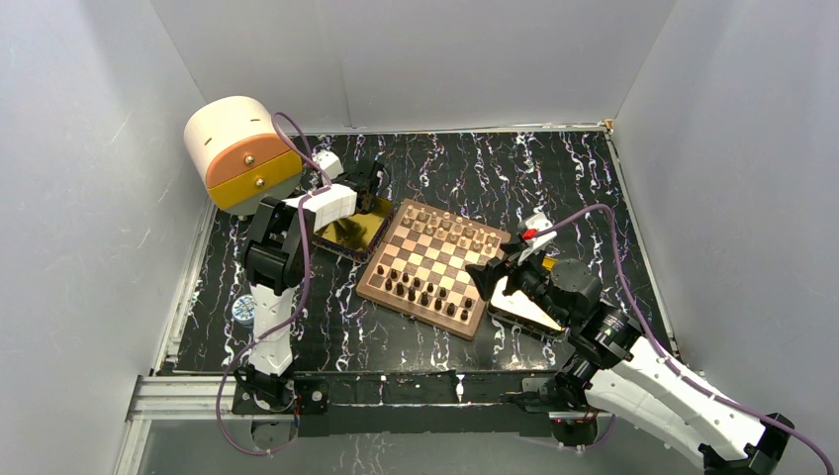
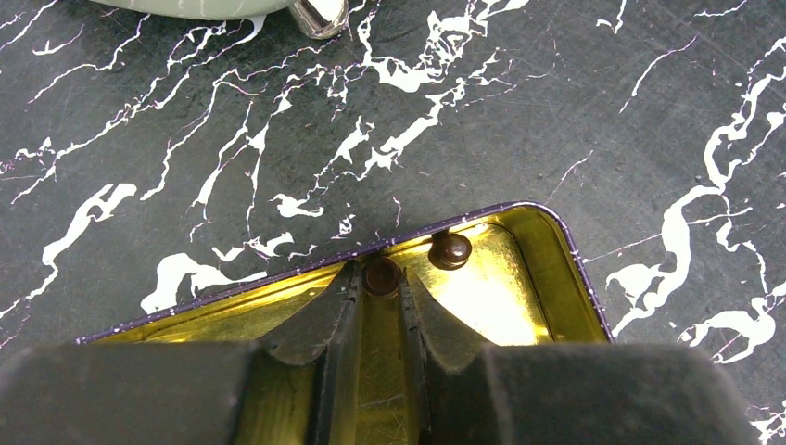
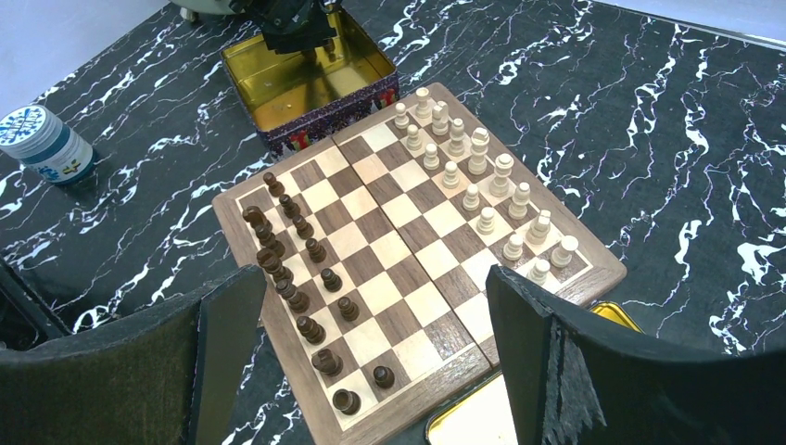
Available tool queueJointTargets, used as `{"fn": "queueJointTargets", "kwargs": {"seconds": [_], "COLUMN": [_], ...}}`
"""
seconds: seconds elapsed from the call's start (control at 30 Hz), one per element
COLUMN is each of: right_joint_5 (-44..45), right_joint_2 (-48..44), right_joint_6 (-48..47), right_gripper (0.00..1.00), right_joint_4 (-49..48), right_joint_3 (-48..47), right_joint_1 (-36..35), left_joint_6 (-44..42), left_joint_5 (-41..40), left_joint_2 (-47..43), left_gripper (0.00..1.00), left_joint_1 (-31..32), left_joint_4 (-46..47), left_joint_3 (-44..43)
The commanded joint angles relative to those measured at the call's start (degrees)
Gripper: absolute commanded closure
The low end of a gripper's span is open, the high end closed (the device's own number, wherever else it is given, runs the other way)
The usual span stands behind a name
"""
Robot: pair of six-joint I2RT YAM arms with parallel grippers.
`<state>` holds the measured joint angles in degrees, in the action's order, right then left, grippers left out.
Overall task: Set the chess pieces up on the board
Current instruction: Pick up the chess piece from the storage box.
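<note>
A small dark brown turned wooden chess piece (image 2: pixel 381 275) stands in the far corner of a shiny gold rectangular tin tray (image 2: pixel 491 301). The left pincer (image 2: pixel 380 289) has its jaws clamped on the piece's round head, presumably to lift it out for the board. A second dark piece (image 2: pixel 450 249) stands just beyond and right of those tips, apart from them. The square wooden chequered board (image 3: pixel 389 250) lies below the right pincer (image 3: pixel 373 287), which hangs spread wide and empty, likely awaiting its turn. Ranked dark pieces (image 3: pixel 306 278) stand to its left, light tan pieces (image 3: pixel 482 185) further off to its right. Print on the tray's outer wall and on a small white blue-patterned tub (image 3: pixel 42 139) is unreadable.
</note>
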<state>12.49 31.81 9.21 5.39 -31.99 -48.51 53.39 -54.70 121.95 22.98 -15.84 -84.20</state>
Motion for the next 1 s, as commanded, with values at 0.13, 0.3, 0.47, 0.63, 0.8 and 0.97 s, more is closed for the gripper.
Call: {"fn": "queueJointTargets", "kwargs": {"seconds": [0.13,0.3,0.47,0.63,0.8,0.97], "right_joint_5": [0.9,0.7,0.7,0.3,0.3,-0.1], "right_joint_2": [-0.6,-0.4,0.2,0.6,0.0,-0.5], "right_joint_6": [0.0,0.0,-0.1,1.1,1.8,2.6], "right_gripper": [0.01,0.01,0.01,0.01,0.01,0.01], "right_joint_4": [-4.0,-4.0,-4.1,-3.7,-3.1,-2.8], "right_joint_3": [0.4,0.4,0.3,-0.1,-0.1,-0.2], "right_joint_1": [-0.3,-0.3,-0.2,-0.2,-0.2,-0.2], "left_joint_6": [-0.4,-2.9,-6.1,-7.0,-8.0,-8.3], "left_joint_5": [-0.8,2.1,4.8,7.3,11.4,13.8], "left_joint_2": [-3.3,-4.5,-5.9,-8.1,-9.7,-10.4], "left_gripper": [0.98,1.0,1.0,1.0,1.0,1.0], "left_joint_1": [-0.3,-0.2,-0.2,-0.2,-0.2,-0.2], "left_joint_4": [1.4,3.2,5.2,5.2,4.6,4.6], "left_joint_3": [0.7,2.4,4.3,5.7,5.8,6.7]}}
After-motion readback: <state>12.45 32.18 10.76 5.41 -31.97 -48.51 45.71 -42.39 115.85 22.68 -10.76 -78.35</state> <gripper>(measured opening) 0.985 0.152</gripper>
